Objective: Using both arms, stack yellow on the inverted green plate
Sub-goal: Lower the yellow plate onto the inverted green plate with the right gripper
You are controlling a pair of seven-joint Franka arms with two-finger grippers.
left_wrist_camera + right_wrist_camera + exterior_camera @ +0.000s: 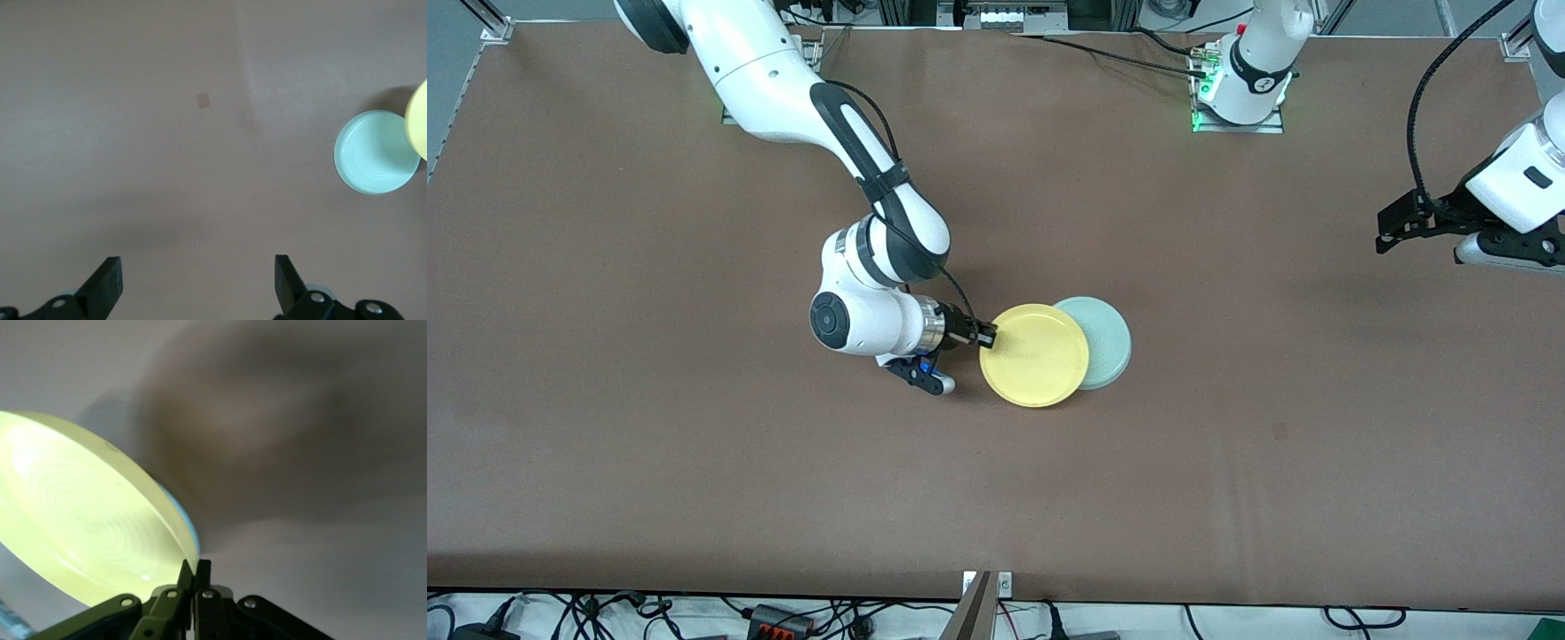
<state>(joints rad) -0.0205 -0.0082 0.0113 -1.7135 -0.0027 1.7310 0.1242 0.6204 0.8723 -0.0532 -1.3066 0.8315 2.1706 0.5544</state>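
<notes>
My right gripper (987,336) is shut on the rim of the yellow plate (1035,355), at the plate's edge toward the right arm's end of the table. The plate is tilted and overlaps part of the green plate (1104,342), which lies on the table; I cannot tell whether they touch. The right wrist view shows the gripper (193,568) pinching the yellow plate's (87,513) rim. My left gripper (1385,233) is open and empty, up in the air at the left arm's end of the table. Its wrist view shows the open gripper (197,263), the green plate (375,152) and the yellow plate's edge (419,127).
The brown table (694,444) carries only the two plates. The left arm's base (1240,93) stands at the table's edge farthest from the front camera. Cables and power strips (774,618) lie off the edge nearest the camera.
</notes>
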